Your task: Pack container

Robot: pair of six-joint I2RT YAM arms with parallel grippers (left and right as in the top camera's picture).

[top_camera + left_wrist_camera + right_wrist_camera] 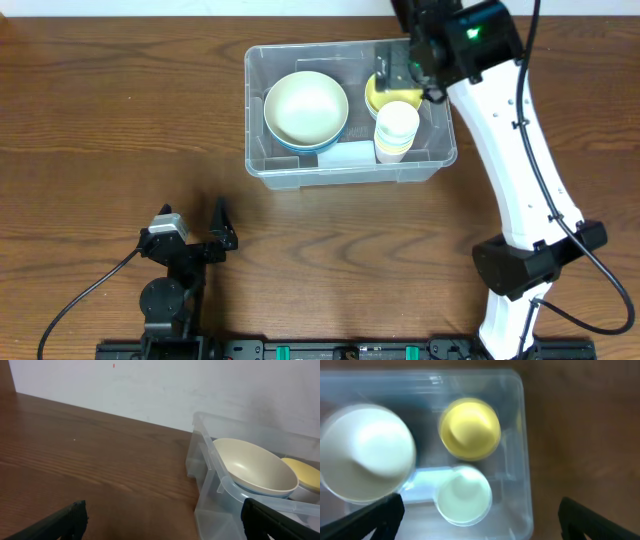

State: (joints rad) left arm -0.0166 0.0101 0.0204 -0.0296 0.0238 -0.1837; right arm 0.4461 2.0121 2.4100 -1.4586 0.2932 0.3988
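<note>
The clear plastic container [262, 160] stands at the back middle of the table. In it are a large cream bowl [306, 107] stacked on a blue one, a yellow bowl [378, 92] and a pale cup [396, 128]. My right gripper [408, 72] hovers open above the container's right end, over the yellow bowl [470, 427] and the cup [464, 494], holding nothing. My left gripper [195, 228] is open and empty, low near the front left; its view shows the container's near corner [207, 467] and the cream bowl [255, 467].
A white label [345, 153] lies on the container floor. Wooden table surface [110, 130] stretches to the left of the container. The right arm's white link [520, 150] runs from the base at the front right up over the table's right side.
</note>
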